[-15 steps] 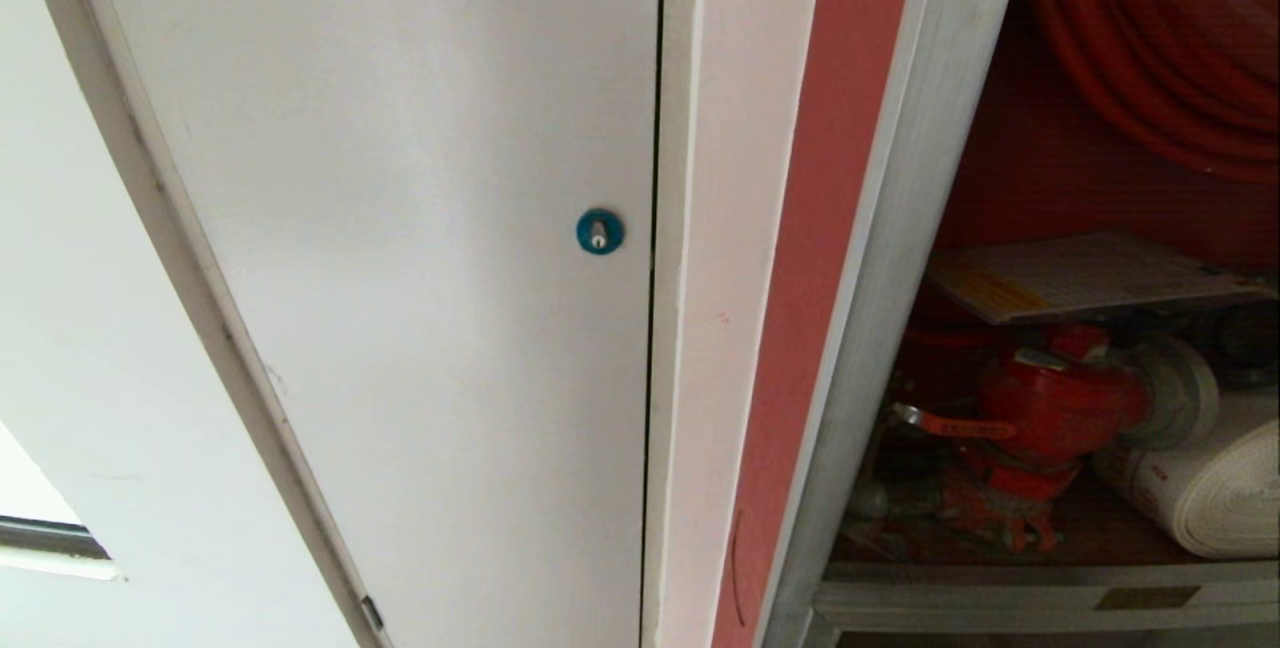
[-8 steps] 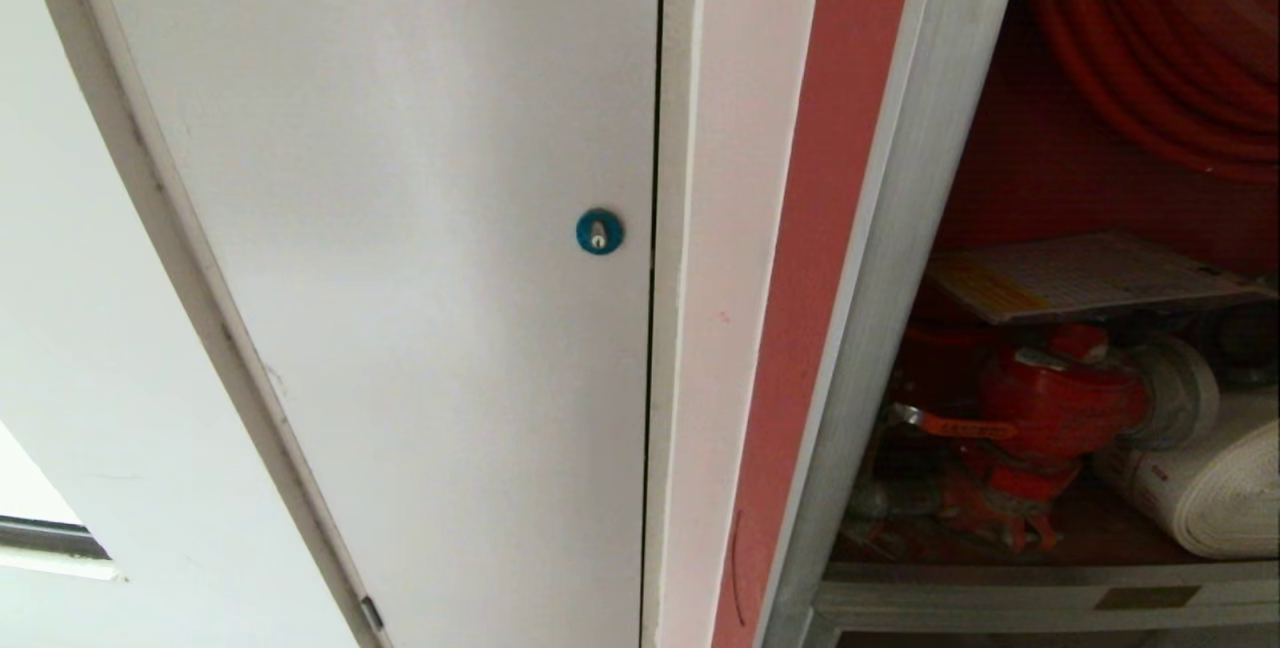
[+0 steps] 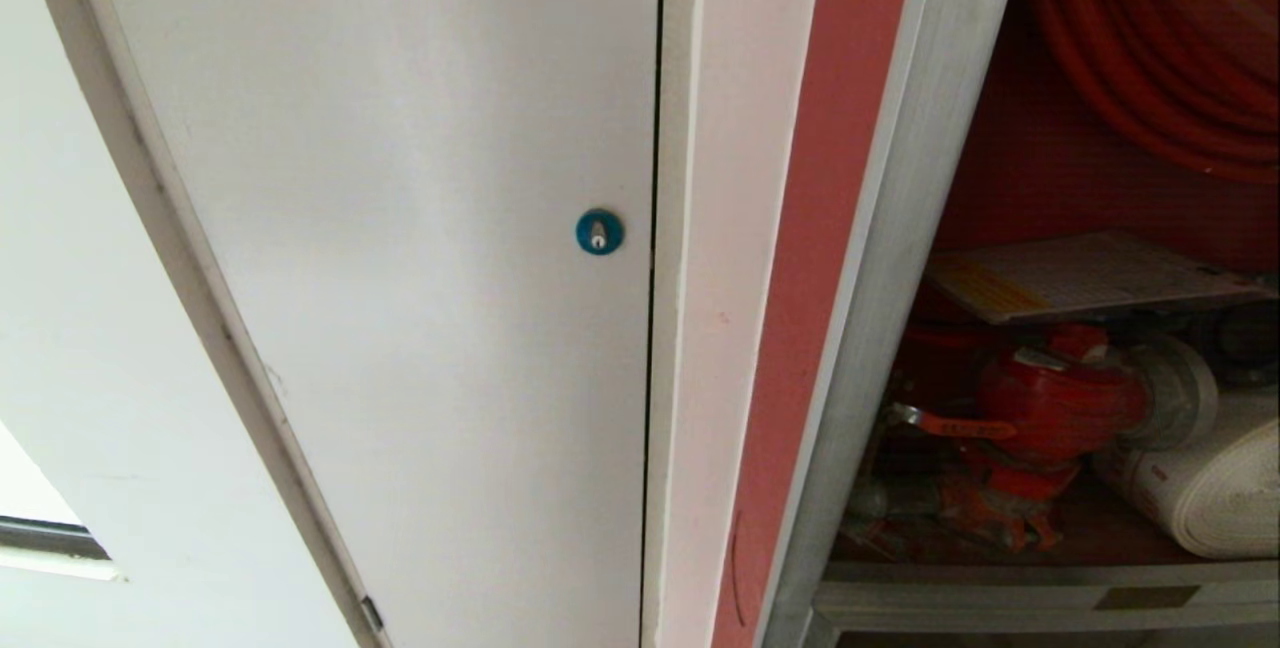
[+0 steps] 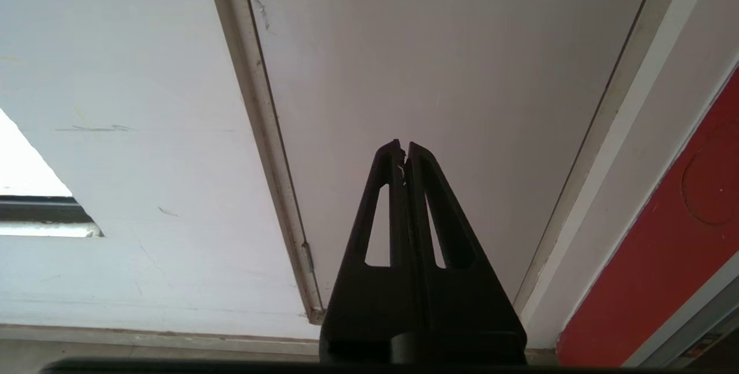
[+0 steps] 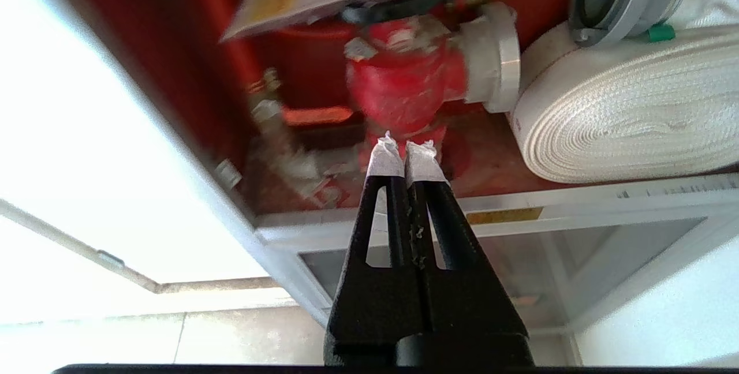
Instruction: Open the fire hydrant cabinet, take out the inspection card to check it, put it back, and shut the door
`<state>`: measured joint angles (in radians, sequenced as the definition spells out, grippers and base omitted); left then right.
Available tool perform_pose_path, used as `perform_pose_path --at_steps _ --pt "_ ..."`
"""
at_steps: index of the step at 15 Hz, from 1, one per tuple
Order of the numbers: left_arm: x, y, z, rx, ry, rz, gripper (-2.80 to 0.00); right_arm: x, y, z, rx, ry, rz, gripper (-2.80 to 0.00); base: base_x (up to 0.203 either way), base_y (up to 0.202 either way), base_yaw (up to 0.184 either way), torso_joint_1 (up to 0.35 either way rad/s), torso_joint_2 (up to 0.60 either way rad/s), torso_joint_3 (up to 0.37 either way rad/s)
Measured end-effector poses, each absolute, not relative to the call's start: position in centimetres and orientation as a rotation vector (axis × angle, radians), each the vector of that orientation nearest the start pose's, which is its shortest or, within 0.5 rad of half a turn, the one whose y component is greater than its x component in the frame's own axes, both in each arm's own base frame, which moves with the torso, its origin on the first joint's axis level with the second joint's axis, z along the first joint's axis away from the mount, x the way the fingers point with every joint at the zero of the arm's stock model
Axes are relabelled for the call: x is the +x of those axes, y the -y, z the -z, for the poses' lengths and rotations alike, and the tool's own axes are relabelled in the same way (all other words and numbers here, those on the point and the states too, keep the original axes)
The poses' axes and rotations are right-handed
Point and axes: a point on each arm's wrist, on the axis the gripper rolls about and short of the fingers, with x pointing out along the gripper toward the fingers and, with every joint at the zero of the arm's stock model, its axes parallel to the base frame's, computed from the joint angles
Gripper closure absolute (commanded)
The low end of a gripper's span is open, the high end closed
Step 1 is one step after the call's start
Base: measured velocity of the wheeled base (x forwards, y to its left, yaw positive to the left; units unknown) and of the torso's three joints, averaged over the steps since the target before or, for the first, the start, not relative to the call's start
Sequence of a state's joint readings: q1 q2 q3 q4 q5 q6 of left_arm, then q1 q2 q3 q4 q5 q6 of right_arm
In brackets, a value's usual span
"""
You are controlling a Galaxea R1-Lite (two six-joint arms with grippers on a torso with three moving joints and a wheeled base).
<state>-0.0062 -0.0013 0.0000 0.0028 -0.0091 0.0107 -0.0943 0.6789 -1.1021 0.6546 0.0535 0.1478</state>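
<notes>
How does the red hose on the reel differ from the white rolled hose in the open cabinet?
The red hose hangs coiled high at the back of the silver-framed, red-lined fire hydrant cabinet; the white woven rolled hose lies low on the cabinet floor beside the red valve. The red hose looks round and smooth in wide loops; the white one is a flat band wound tight. Both are coiled inside the same cabinet.

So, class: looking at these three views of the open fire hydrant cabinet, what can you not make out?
- The inspection card: its table print is too small in the head view, blurred in the right wrist view.
- The door: in no view.
- The hose reel: cut off by the head view's top and right edges.
- The right hand: outside the head view.
</notes>
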Motion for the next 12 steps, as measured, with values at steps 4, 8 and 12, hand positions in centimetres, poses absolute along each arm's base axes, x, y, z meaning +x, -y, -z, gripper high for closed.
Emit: perform_pose_path --at_steps 4,8,12 --pt "-2.3 0.0 -7.5 0.01 -0.002 0.015 0.0 -4.7 -0.8 -29.4 0.134 -0.16 -0.04 0.0 0.0 0.0 0.0 0.0 0.0 0.0" --pt "-2.3 0.0 -7.5 0.01 -0.002 0.015 0.0 -7.0 -1.0 -27.3 0.052 -0.175 -0.116 0.0 0.0 0.0 0.0 0.0 0.0 0.0" --pt "-2.3 0.0 -7.5 0.01 -0.002 0.015 0.0 -8.8 -1.2 -25.6 0.04 -0.137 -0.119 0.0 0.0 0.0 0.0 0.0 0.0 0.0"
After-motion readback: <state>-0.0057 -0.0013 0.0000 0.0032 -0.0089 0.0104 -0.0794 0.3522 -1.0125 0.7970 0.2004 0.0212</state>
